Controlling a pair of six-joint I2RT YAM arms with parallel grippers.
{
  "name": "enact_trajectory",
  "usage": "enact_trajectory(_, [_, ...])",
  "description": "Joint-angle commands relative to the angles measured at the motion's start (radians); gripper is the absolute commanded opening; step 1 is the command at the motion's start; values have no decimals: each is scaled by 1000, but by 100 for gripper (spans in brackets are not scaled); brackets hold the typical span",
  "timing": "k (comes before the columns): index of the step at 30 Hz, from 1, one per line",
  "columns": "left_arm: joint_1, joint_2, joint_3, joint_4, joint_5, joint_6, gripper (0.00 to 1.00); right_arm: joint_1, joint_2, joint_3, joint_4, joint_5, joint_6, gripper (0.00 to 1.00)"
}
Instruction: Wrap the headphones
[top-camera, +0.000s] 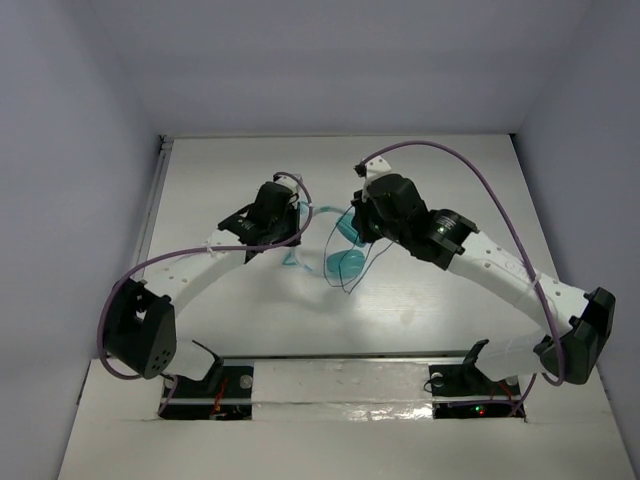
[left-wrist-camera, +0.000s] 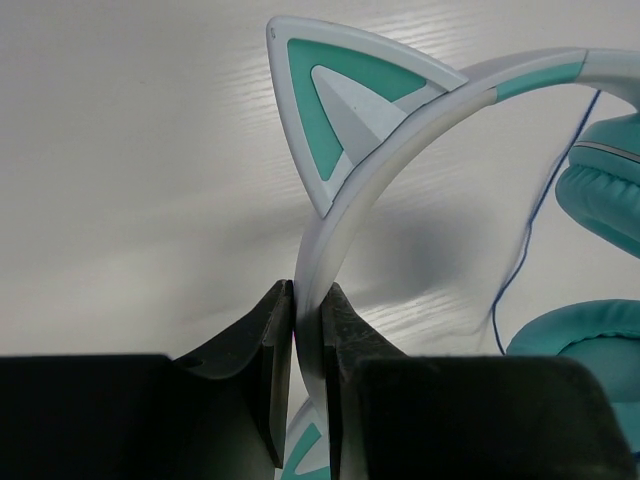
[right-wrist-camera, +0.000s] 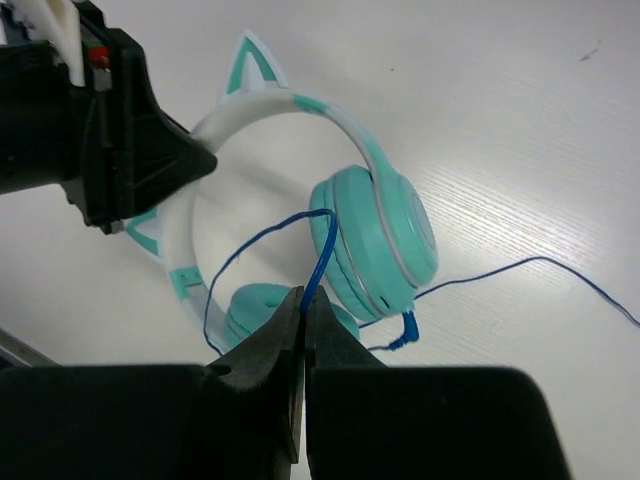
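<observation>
Bench top (top-camera: 250, 320): white, matte, with faint wood grain running across it. Plain pale lavender-grey panels close it in on three sides: back wall (top-camera: 340, 60) at the far edge, left wall (top-camera: 60, 200), right wall (top-camera: 600, 150). A thin pale rail (top-camera: 155, 190) runs along the left edge from the far-left corner. A glossier white strip (top-camera: 340, 378) lies along the near edge. Light is even and diffuse, from above; shadows on the bench are soft. Small dark speck (right-wrist-camera: 590, 50) on the surface.
</observation>
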Motion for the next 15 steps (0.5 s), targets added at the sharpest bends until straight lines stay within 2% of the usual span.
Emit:
enact_trajectory(1, [4, -48, 123, -123, -121, 36, 0, -8, -65, -18, -4, -8, 7, 0])
enact_trajectory(8, [4, -61, 179, -231, -211, 142, 0, -8, -131, -89, 17, -123, 26, 0])
enact_trajectory(15, [4, -84, 133, -212, 45, 214, 0, -29, -81, -96, 6, 61, 35, 0])
